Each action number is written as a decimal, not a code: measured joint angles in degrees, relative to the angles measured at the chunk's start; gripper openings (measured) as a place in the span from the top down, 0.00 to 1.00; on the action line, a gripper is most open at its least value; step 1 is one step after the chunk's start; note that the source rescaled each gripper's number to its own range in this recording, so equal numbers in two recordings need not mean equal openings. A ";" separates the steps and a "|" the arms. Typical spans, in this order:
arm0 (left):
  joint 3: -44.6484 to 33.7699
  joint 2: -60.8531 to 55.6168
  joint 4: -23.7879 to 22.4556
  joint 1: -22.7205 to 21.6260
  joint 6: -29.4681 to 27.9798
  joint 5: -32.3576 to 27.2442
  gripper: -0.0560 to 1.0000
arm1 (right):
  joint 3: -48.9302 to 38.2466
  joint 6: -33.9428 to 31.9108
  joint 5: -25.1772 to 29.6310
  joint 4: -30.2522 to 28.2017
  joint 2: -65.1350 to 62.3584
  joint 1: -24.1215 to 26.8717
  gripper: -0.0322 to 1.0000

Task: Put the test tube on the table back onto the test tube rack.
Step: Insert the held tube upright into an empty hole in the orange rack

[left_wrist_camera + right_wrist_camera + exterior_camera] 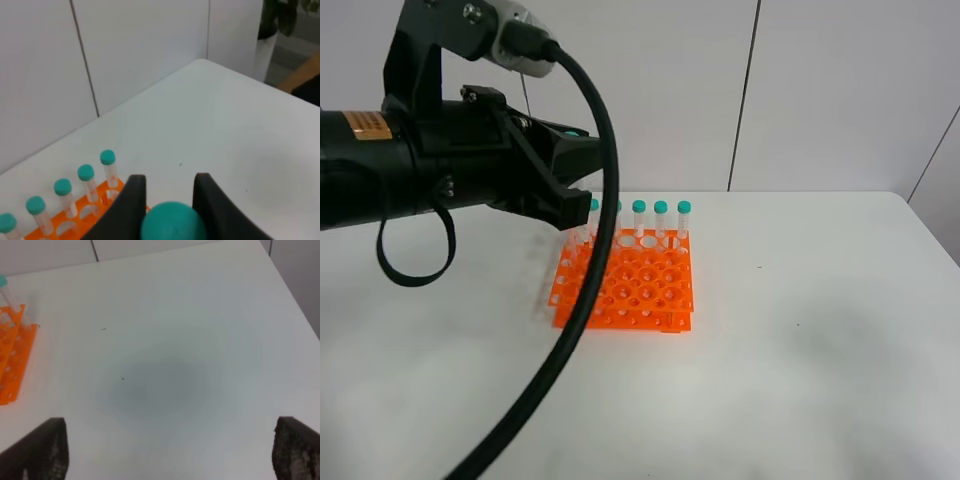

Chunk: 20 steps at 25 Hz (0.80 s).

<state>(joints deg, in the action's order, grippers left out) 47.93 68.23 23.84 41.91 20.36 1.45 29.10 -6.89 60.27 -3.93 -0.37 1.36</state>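
Note:
My left gripper [169,179] is shut on the test tube; its teal cap [172,222] sits between the two black fingers [132,200]. In the high view the left gripper [565,195] hangs over the back left corner of the orange test tube rack [625,285], which stands on the white table [800,330]. Several other teal-capped tubes [661,215] stand in the rack's back row; they also show in the left wrist view [86,175]. The held tube's body is hidden. My right gripper [170,455] is open and empty above bare table, to the right of the rack [12,355].
The left arm and its thick black cable [580,300] cross in front of the rack's left side in the high view. A white panelled wall [820,90] stands behind the table. The table's right edge [295,295] runs near the right gripper.

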 joint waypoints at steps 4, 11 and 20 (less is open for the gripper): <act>0.00 0.00 -17.11 -1.38 -17.64 1.11 0.95 | 0.00 0.00 0.00 0.00 0.00 0.00 0.14; 0.00 5.68 -22.58 -5.25 -26.36 6.87 0.95 | 0.00 0.00 0.00 0.00 0.00 0.00 0.14; 0.65 18.50 -15.97 -11.83 -19.90 14.33 0.95 | 0.00 0.00 -0.01 0.00 0.00 0.00 0.14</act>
<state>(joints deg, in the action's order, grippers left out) 48.58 86.73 7.88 30.08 0.46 15.78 29.10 -6.89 60.26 -3.93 -0.37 1.36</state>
